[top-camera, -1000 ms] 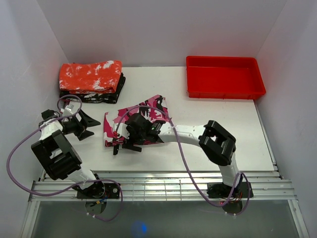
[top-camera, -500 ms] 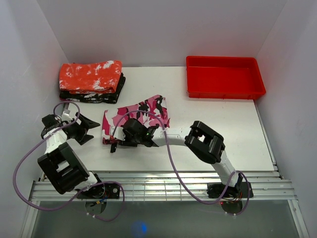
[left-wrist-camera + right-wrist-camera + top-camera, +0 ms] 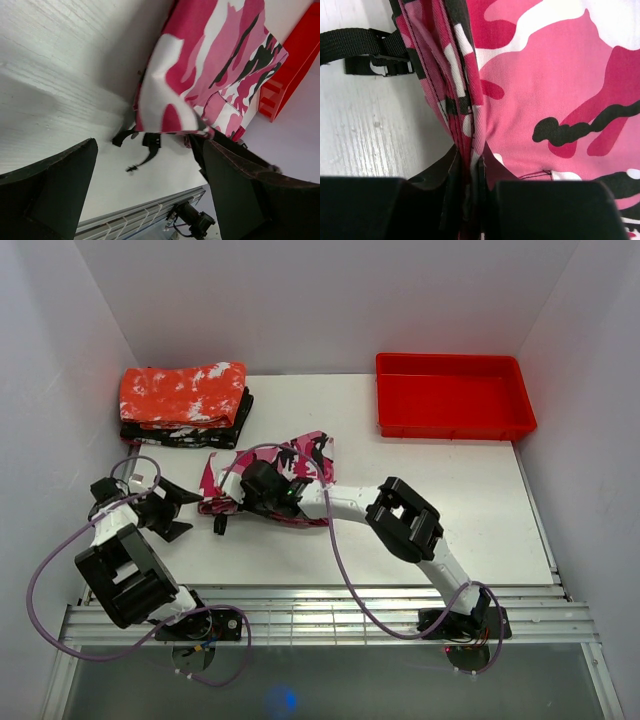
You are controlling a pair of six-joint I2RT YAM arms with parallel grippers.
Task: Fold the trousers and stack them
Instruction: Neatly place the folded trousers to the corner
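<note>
The trousers (image 3: 305, 452), pink camouflage cloth, lie folded in the middle of the table, with a black buckle strap (image 3: 222, 523) trailing from their near-left corner. My right gripper (image 3: 246, 498) reaches across from the right and is shut on the stacked folded edges of the trousers (image 3: 545, 75); in the right wrist view its jaws (image 3: 470, 165) pinch several cloth layers, with the strap (image 3: 365, 50) lying on the table beside them. My left gripper (image 3: 184, 510) stands wide open just left of the trousers (image 3: 215, 60), holding nothing (image 3: 150, 150).
A stack of folded clothes (image 3: 185, 405), red with white speckles on top and black below, sits at the back left. A red tray (image 3: 455, 395) stands at the back right. White walls close in the table's left, back and right sides.
My right gripper has closed on the trousers' folded edge and pulled the cloth leftward and toward the back. The left arm has moved only a little, still open.
</note>
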